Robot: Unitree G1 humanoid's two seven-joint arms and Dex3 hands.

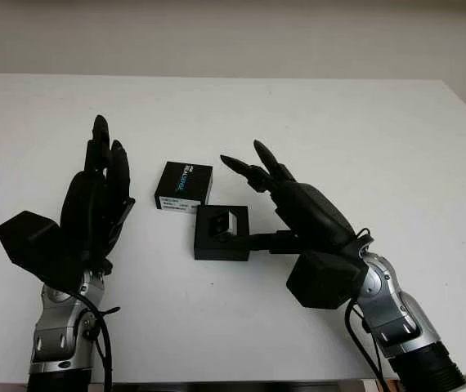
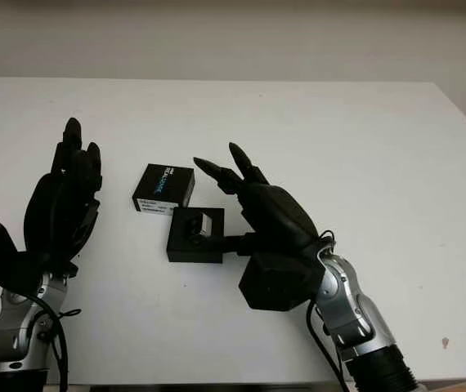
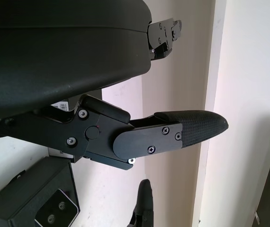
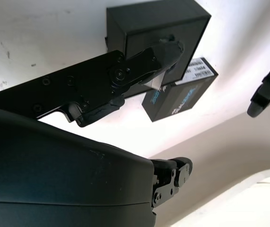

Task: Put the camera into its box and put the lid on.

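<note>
A black open box (image 1: 235, 247) lies on the white table (image 1: 315, 122) at the middle, with the small silver-faced camera (image 1: 220, 222) sitting inside it. The black lid (image 1: 184, 186), bearing a blue-lettered label, lies flat just behind and left of the box, touching its corner. My right hand (image 1: 248, 196) is open beside the box on the right; its thumb reaches across the box's right edge and its fingers (image 1: 259, 153) point up over the box's far side. My left hand (image 1: 102, 175) stands open and upright, left of the lid. The box (image 4: 154, 28) and lid (image 4: 182, 97) lie beyond the thumb in the right wrist view.
The table's far edge (image 1: 217, 77) runs along the back, with a plain wall behind it. Bare white surface extends behind and to the right of the box.
</note>
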